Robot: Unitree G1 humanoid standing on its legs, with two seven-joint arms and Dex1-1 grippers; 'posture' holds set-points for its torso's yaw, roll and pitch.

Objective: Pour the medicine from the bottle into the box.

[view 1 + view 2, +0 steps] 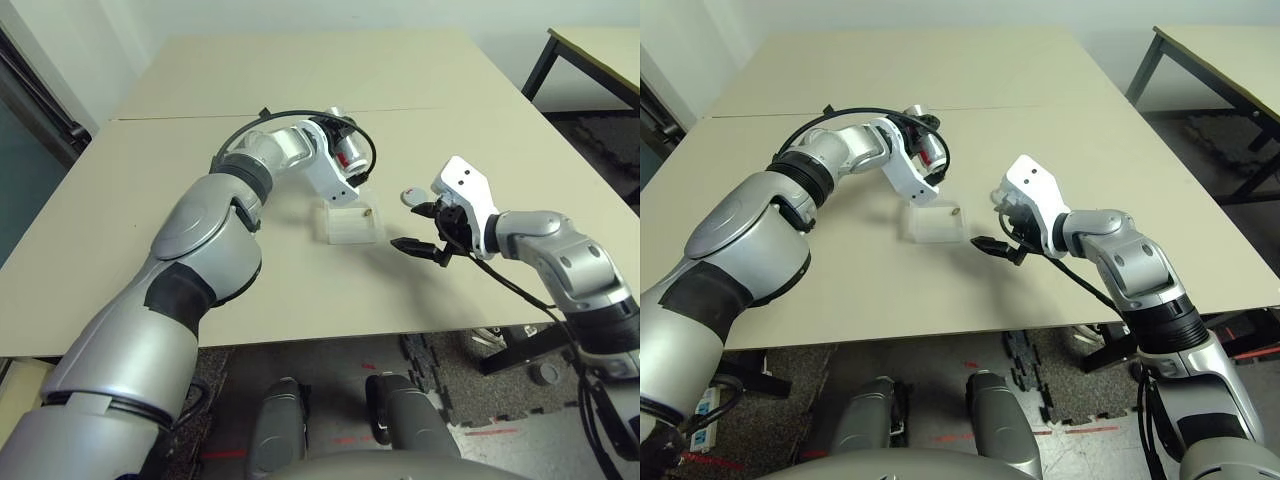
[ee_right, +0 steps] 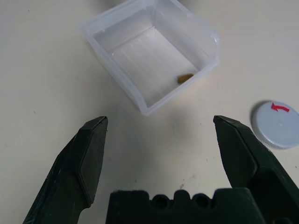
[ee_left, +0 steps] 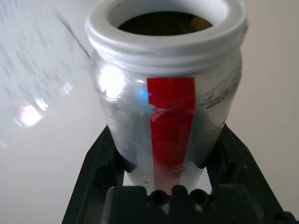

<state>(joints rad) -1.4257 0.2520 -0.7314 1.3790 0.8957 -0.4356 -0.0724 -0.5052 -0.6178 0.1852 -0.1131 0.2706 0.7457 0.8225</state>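
Closest is the open-mouthed, silvery cylindrical bottle with a red stripe and white neck [image 3: 173,119], tilted beside the box and clasped between the half-open fingers of the left gripper [image 3: 167,125]. Just beyond that gripper's grasp sits a shallow, clear plastic box [image 2: 119,77] holding one small brown piece [image 2: 185,78], apparently medicine. Something brownish remains inside the bottle, but pouring seems finished. The right gripper [image 2: 160,117], wide open and empty, is near a round, pale grey cap with a red arrow [image 2: 278,126].
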